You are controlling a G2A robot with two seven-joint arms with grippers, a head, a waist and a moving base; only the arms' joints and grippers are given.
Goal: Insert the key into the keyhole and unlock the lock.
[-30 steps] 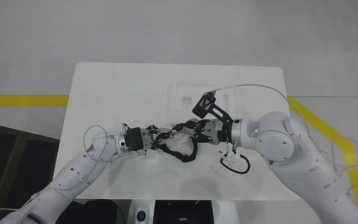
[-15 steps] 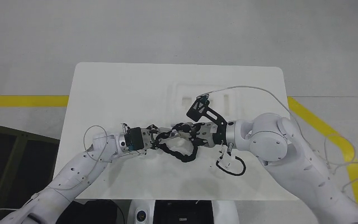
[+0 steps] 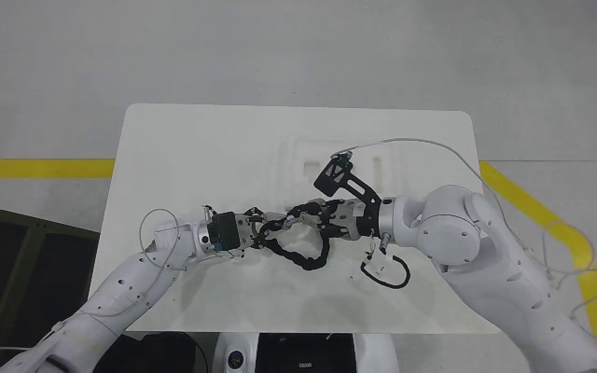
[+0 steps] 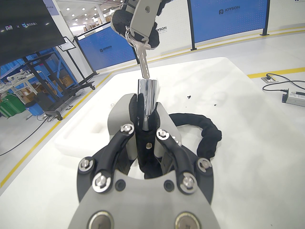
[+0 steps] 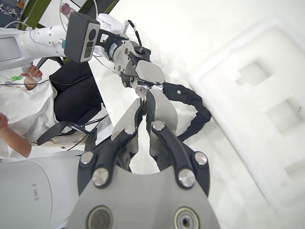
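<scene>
While both arms meet over the table (image 3: 187, 149) in the top view, the left gripper (image 3: 252, 229) and right gripper (image 3: 300, 216) sit almost tip to tip, with the lock's black cable (image 3: 308, 259) looping beneath.

From the left wrist, the left gripper is closed on the lock (image 4: 147, 94). The key (image 4: 144, 65), pinched in the right gripper, meets its end face at a slant. Whether the tip is in the keyhole cannot be told. Pushing at that angle could jam it or skid it off.

From the right wrist, only the key's head by its ring (image 5: 141, 92) is pinched, so it may twist in the grip.
</scene>
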